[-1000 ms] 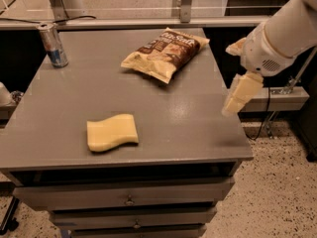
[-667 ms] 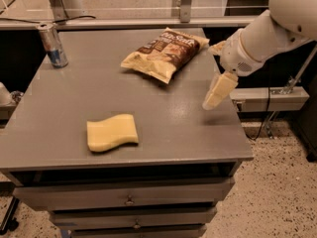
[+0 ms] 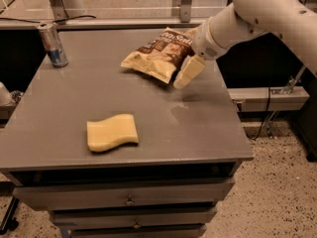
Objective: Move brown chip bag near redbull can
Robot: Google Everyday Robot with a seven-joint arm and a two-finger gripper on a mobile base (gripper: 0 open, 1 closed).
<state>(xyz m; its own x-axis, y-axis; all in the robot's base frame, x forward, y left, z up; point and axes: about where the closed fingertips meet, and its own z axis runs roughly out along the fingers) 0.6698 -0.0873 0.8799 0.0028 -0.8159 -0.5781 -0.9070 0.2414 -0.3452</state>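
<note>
1. Because the job is to bring the bag over to the can, what matters most is how the bag lies from the gripper. The brown chip bag (image 3: 157, 53) lies flat in the far-right part of the bench (image 3: 208, 133). The gripper (image 3: 188, 71) hangs at the bag's right-hand end, on the side toward the bench's right edge.
2. The bag's long axis runs on a slant, from a corner nearer the middle of the bench up toward the far right corner. The gripper meets it at the near-right side of that far end. It is just beside the bag, but I cannot tell if it touches.
3. The gripper is fully open, and nothing shows that it holds the bag.
4. The redbull can (image 3: 53, 44) stands upright by the far left corner, well apart from the bag. The carry will likely run leftward along the far edge, away from the gripper's side.
5. A yellow sponge (image 3: 111, 132) lies toward the near edge, left of the middle, and seems clear of that path.
</note>
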